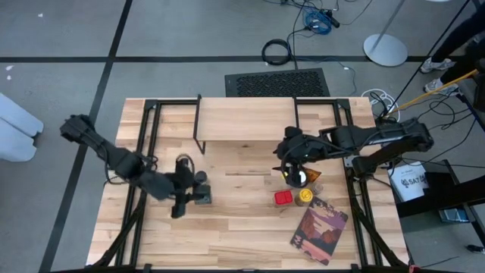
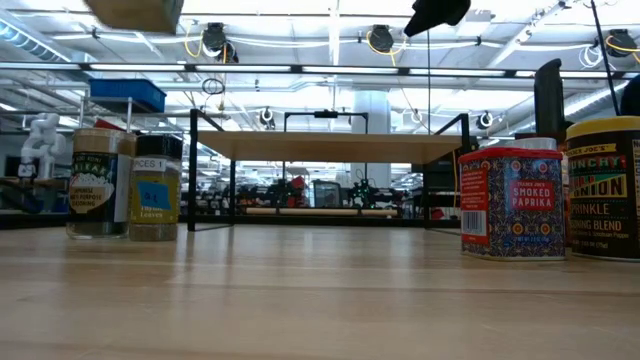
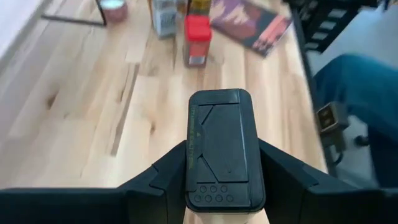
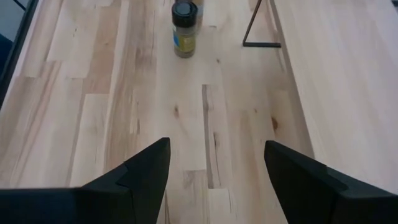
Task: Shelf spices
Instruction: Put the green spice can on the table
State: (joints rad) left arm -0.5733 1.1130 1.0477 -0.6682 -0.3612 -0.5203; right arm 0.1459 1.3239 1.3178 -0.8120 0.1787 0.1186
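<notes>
My left gripper (image 1: 182, 203) is over the table's left-middle, shut on a spice tin with a black flip lid (image 3: 226, 149). Beside it stand a black-topped jar with a yellow label (image 1: 201, 178) (image 4: 185, 28) and another jar (image 1: 205, 197). In the low view these are a tan-topped jar (image 2: 100, 182) and a black-topped one (image 2: 156, 187). My right gripper (image 1: 290, 163) (image 4: 216, 168) hangs open above the table, right of centre, by a pale-topped jar (image 1: 295, 178). A red paprika tin (image 1: 283, 198) (image 2: 512, 202) and a yellow-topped onion jar (image 1: 304, 196) (image 2: 605, 190) stand near it. The shelf (image 1: 246, 117) stands at the far edge. My left gripper pinches the black-lidded tin between its two fingers (image 3: 165, 177), one on each long side just under the lid's edge (image 3: 191, 155). The lid faces the wrist camera. The tin's lower body and underside show at the top left of the low view.
A reddish-purple picture book (image 1: 319, 227) lies flat near the table's right near corner. The shelf's black legs (image 4: 261, 31) stand on the far half. Bare planks lie between the two groups of jars (image 1: 242, 189). A person's leg in jeans (image 3: 360, 93) shows beyond the table edge.
</notes>
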